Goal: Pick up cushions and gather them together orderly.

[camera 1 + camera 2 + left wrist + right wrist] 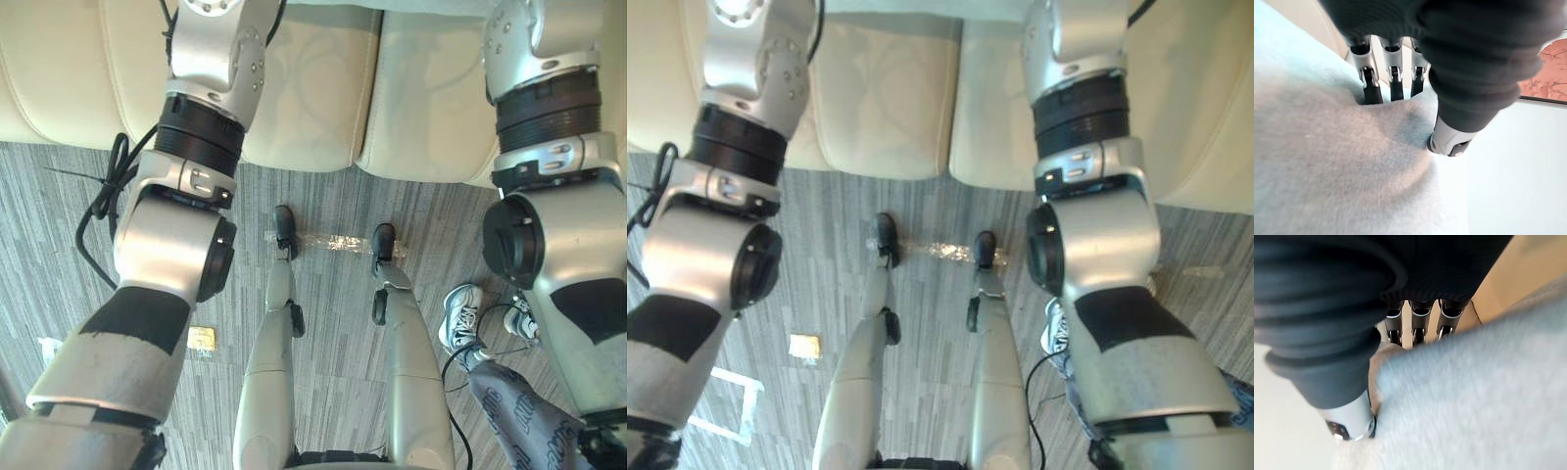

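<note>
A pale grey-blue fuzzy cushion [1327, 161] lies close under my left hand [1449, 139]. The fingers [1371, 85] dip behind its upper edge and the thumb presses into its near face, pinching the fabric. In the right wrist view my right hand [1352, 423] grips a cushion [1474, 396] of the same fuzzy grey-blue cloth, fingers [1420, 323] over its far edge and thumb against the near side. I cannot tell whether both hands hold one cushion. In the eye views both arms reach forward over the cream sofa [313, 88].
The cream leather sofa's seat front runs across the top above grey striped carpet [333, 206]. A person's sneaker [460, 318] and patterned trouser leg stand at the lower right. A small yellow tag [203, 339] and white tape marks [725, 401] lie on the floor.
</note>
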